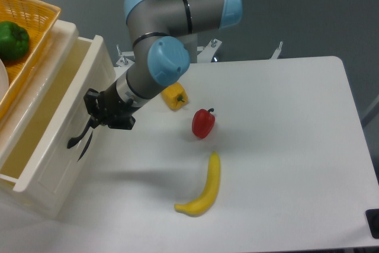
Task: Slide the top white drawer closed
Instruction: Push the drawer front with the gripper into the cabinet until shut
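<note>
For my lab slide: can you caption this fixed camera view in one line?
The robot's black hand presses against the partly open glossy cream-white plastic drawer, with a yellow banana on the white table.

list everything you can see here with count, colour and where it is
top white drawer: 1, cream-white with a black handle, left side, partly open
orange woven basket: 1, orange, top left above the drawer
green pepper: 1, green, in the basket
yellow pepper: 1, yellow, on the table beside the arm
red pepper: 1, red, table centre
banana: 1, yellow, in front of the red pepper
table: 1, white
arm: 1, grey with blue caps
gripper: 1, black, at the drawer front by the handle
</note>
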Available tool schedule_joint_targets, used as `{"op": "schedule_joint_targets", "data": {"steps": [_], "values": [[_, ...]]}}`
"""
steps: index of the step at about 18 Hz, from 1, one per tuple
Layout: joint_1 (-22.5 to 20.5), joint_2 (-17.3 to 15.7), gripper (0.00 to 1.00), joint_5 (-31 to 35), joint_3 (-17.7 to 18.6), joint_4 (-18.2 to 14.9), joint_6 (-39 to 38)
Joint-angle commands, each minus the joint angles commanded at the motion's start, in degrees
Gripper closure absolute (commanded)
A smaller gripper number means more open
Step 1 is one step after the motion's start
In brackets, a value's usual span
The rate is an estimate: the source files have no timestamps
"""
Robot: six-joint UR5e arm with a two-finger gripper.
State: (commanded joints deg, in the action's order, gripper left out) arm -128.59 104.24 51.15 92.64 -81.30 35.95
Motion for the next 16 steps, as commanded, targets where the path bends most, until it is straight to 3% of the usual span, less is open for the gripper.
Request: {"op": "schedule_joint_targets", "data": {"steps": [16], "values": [[2.7, 0.1, 1.0, -0.5, 0.0, 0.4, -1.8]]}}
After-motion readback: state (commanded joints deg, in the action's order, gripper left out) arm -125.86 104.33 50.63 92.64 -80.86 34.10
